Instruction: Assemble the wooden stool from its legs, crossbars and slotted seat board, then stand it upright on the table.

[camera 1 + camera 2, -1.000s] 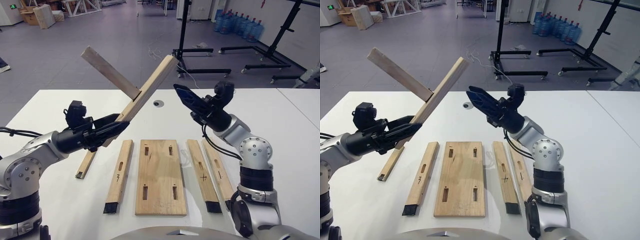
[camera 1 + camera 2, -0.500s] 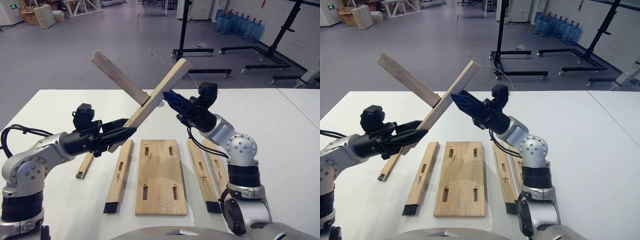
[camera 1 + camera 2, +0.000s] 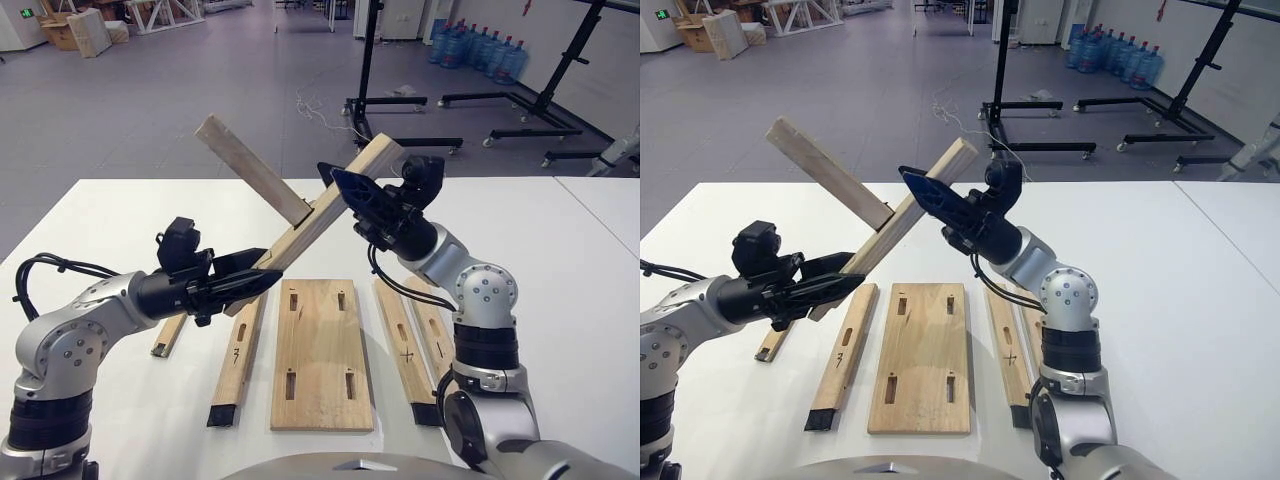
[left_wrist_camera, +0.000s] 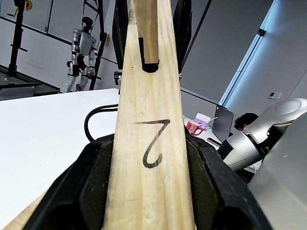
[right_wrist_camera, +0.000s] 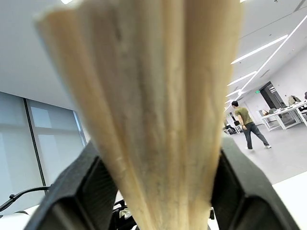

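Plainly, with the leg held slanting over the bench at left in the clamped left claw, right claw at its far end, grip untellable, the slotted crossbar could be jarred out.

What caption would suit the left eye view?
Left gripper holds a leg with crossbar; right gripper straddles its upper end.

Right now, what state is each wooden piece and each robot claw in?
raised leg, held tilted above the table
crossbar, plugged into the raised leg's slot
left gripper, shut on the raised leg
right gripper, at the raised leg's top end
seat board, flat on the table, slots empty
spare legs, three, flat beside the seat board
loose bar, flat on the table
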Controlling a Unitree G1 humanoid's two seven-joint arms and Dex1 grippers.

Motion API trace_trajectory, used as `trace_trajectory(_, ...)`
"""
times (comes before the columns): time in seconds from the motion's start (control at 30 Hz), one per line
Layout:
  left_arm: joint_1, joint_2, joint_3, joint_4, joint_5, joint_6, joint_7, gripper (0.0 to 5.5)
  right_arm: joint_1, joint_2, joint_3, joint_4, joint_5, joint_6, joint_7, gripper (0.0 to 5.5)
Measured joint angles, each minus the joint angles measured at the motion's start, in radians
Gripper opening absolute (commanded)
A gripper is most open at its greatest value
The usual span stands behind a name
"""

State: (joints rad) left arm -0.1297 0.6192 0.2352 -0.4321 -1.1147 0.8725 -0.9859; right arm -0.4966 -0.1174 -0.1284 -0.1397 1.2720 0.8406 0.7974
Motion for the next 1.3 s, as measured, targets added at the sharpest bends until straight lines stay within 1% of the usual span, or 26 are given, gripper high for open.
trace_trajectory(0.03,0.0,0.0,0.0,0.001,-0.005,-0.005,0.001,2.03,0.003,-0.001,0.001,-0.009,-0.008,-0.011,0.003,2.17)
trace_trajectory(0.07,0.0,0.0,0.0,0.001,-0.006,-0.007,-0.001,2.44,0.005,-0.001,0.002,-0.016,-0.014,-0.016,0.003,2.15)
trace_trajectory(0.27,0.004,-0.013,-0.003,0.063,0.034,-0.029,0.073,3.24,0.013,0.009,0.004,-0.032,-0.078,-0.112,0.051,2.06)
trace_trajectory(0.33,0.021,-0.013,0.014,0.071,0.033,-0.03,0.084,3.54,0.013,0.006,0.001,-0.032,-0.091,-0.135,0.066,2.06)
trace_trajectory(0.5,0.139,-0.015,0.099,0.088,0.044,-0.058,0.128,4.26,-0.044,-0.104,-0.018,-0.012,-0.33,-0.319,0.083,2.05)
trace_trajectory(0.57,0.207,-0.03,0.106,0.087,0.07,-0.074,0.156,4.56,-0.071,-0.152,-0.006,0.022,-0.441,-0.415,0.126,2.05)
trace_trajectory(0.63,0.242,-0.045,0.104,0.086,0.085,-0.076,0.175,4.84,-0.074,-0.19,0.02,0.052,-0.505,-0.472,0.19,2.05)
trace_trajectory(0.73,0.253,-0.04,0.097,0.086,0.106,-0.074,0.204,4.87,-0.074,-0.266,0.086,0.11,-0.609,-0.53,0.305,2.05)
trace_trajectory(0.83,0.247,-0.021,0.072,0.093,0.144,-0.074,0.203,4.87,-0.056,-0.281,0.143,0.224,-0.723,-0.657,0.387,2.05)
trace_trajectory(0.97,0.21,-0.021,0.044,0.122,0.185,-0.084,0.204,4.87,-0.041,-0.279,0.167,0.29,-0.735,-0.717,0.468,2.05)
trace_trajectory(1.07,0.195,-0.022,0.035,0.172,0.236,-0.107,0.215,4.87,-0.027,-0.264,0.17,0.313,-0.731,-0.718,0.5,2.05)
trace_trajectory(1.3,0.195,-0.025,0.037,0.181,0.27,-0.145,0.214,4.87,0.007,-0.266,0.167,0.307,-0.7,-0.716,0.556,2.05)
